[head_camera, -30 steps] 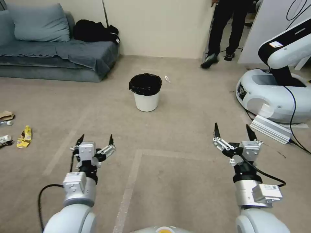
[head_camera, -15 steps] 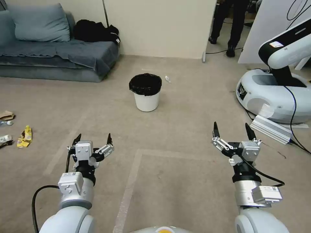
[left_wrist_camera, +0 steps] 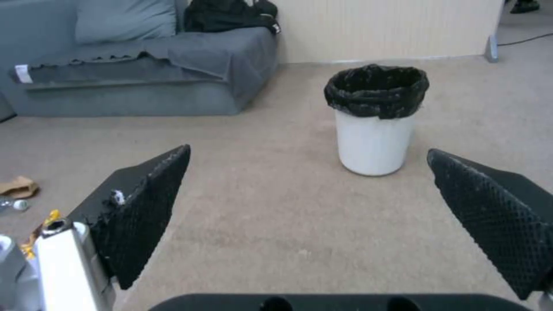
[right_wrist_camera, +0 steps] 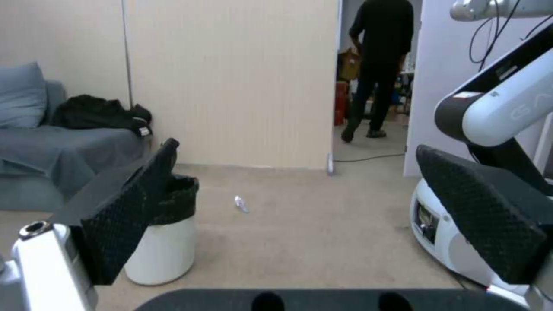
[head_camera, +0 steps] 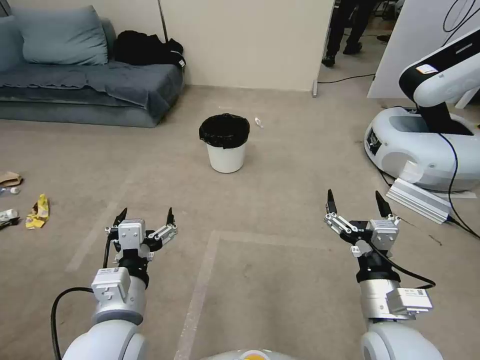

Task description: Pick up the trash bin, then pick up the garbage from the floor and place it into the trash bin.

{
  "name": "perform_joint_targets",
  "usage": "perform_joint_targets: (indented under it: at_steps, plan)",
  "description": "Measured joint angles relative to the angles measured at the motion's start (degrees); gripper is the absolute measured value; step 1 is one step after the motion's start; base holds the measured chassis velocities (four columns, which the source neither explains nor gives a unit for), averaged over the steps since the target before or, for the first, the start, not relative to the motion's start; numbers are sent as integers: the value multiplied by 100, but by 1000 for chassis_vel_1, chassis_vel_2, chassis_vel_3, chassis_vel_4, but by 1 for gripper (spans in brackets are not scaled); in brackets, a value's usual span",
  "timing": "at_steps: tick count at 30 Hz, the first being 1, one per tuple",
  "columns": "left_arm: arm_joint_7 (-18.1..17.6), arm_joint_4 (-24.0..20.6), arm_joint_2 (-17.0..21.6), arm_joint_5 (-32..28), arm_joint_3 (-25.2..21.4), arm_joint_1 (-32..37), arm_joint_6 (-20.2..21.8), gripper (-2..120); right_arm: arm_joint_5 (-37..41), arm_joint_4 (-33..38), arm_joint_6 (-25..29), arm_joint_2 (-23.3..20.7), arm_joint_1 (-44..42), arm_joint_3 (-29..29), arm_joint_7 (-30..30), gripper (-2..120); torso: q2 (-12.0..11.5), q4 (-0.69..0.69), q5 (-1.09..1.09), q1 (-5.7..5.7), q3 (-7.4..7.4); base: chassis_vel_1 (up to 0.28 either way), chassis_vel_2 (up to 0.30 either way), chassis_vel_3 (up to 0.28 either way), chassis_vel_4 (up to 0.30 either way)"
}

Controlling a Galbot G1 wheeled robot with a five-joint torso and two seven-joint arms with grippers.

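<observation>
The small round white plastic trash bin [head_camera: 226,150], lined with a glossy black plastic bag folded over its rim, stands upright on the beige carpeted floor [head_camera: 280,280] ahead of the robot, well apart from both arms and roughly centred between them. The left gripper [head_camera: 145,217] is held level well above the carpet with its black fingers [left_wrist_camera: 147,207] spread wide and holding nothing; the right gripper [head_camera: 354,200] mirrors it on the other side, fingers equally wide and empty. The garbage lies far off to the robot's left: a yellow snack wrapper [head_camera: 39,211], a crumpled brown paper bag [head_camera: 10,177] and other small pieces too small to make out at the frame's edge, plus one small clear scrap [head_camera: 258,122] just behind the bin. The bin looks light and fairly stiff, probably empty, so it should lift easily; the slick liner is the weak point, since it may slide or bunch under the fingers. Pinching the rim, wall and liner together, seems the surest hold. The smooth tapered wall below would likely slip.
</observation>
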Motion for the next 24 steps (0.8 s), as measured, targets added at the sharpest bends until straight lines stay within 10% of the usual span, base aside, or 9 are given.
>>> perform_joint_targets:
  at_steps: [24]
  plan:
    - [3, -31, -22, 28, 31, 56, -75, 100, 19, 47, 10, -5, -15, 29, -59, 100, 0, 0, -2, 1, 1, -173, 175, 169, -167]
